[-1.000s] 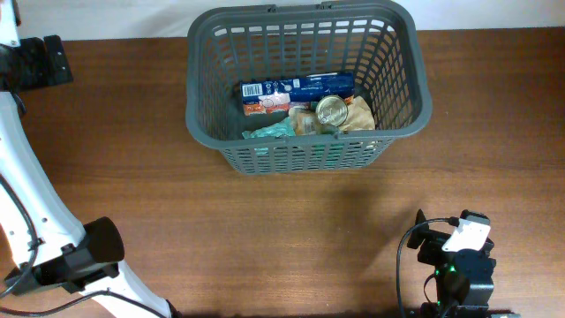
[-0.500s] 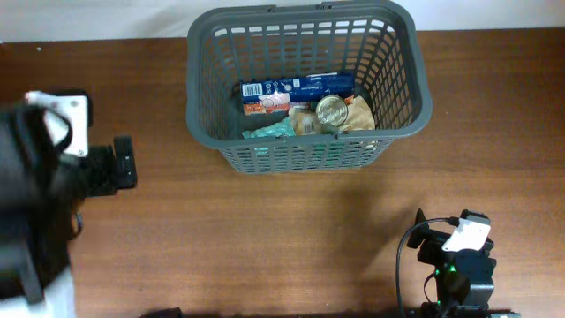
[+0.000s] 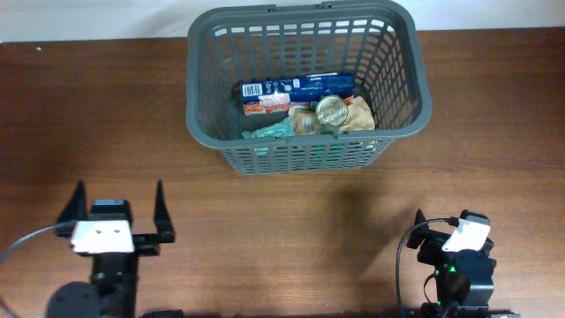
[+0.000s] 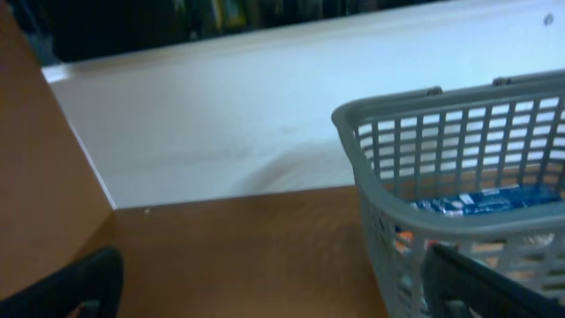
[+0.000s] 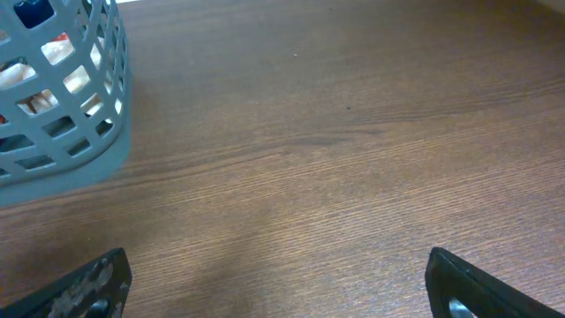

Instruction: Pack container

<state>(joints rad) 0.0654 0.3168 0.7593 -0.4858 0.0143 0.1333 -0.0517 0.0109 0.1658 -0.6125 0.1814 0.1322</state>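
The dark grey slotted container [image 3: 199, 115] stands at the back middle of the table. Inside lie a blue box [image 3: 305, 87], a round tin can [image 3: 332, 110], a tan packet [image 3: 360, 113] and a teal packet [image 3: 269, 130]. My left gripper [image 3: 119, 199] is open and empty at the front left, well short of the container, whose rim shows in the left wrist view [image 4: 459, 99]. My right gripper [image 3: 444, 223] is open and empty at the front right; in the right wrist view [image 5: 278, 287] the container's corner [image 5: 62, 141] is at the far left.
The brown wooden table [image 3: 291, 221] lies between both grippers and the container. A white wall or surface [image 4: 247, 106] lies beyond the table's back edge. The right arm's cable [image 3: 399, 265] loops beside its base.
The left arm swung from the far left side down to the front left, where its gripper is open and still moving. The right arm and the container's contents have not moved.
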